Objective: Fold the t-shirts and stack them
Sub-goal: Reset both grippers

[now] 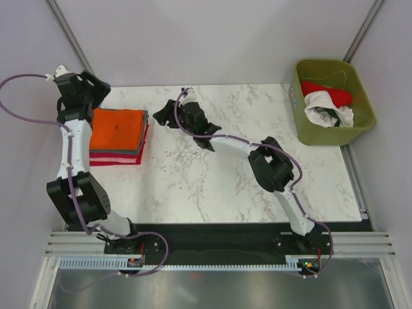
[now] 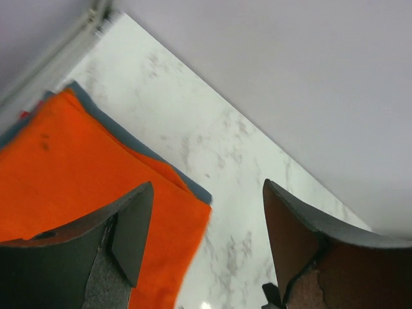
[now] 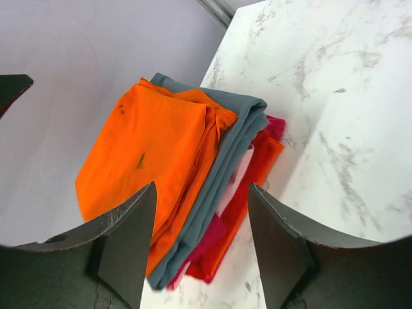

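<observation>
Two t-shirts (image 1: 327, 111) half-hidden in the bin (image 1: 335, 134), lower stack layers (image 1: 112, 156) edge-only

- A table (image 1: 257, 174) fills the middle, with two arms bolted at its near edge, one on the left and one on the right.
- A stack of folded t-shirts (image 1: 119, 151) lies on the table near its far left corner.
- The top t-shirt (image 1: 116, 127) lies on the stack, and the edges of the lower ones stick out under it on the right and near sides.
- The left gripper (image 2: 207, 187) hangs by the stack's far left corner.
- The right gripper (image 3: 202, 187) is to the right of the stack, near it and facing it, not touching.
- A bin (image 1: 309, 134) stands at the table's far right corner, well apart from the stack.
- Loose t-shirts (image 1: 328, 106) lie heaped in the bin.
</observation>
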You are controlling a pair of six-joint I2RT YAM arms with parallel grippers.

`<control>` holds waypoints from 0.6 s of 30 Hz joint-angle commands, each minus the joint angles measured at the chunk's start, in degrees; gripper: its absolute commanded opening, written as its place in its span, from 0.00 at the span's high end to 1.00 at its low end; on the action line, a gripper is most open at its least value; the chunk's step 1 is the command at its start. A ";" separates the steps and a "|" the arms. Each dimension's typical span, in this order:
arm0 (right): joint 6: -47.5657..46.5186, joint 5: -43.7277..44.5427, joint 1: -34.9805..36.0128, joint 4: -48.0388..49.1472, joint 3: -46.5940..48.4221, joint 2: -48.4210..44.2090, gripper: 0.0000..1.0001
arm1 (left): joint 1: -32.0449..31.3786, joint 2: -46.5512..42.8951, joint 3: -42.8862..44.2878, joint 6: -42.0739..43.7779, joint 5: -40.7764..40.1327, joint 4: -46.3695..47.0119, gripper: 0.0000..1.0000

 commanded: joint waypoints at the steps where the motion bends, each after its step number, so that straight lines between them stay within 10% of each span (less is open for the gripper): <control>1: -5.83 -1.63 -2.63 2.96 -10.44 -14.27 0.33 | -5.43 -4.88 -5.52 -0.08 3.33 3.04 0.24; 18: -12.07 12.17 -11.08 -12.41 -67.92 -66.98 0.19 | -20.48 -32.21 -38.94 -3.25 12.98 13.15 0.23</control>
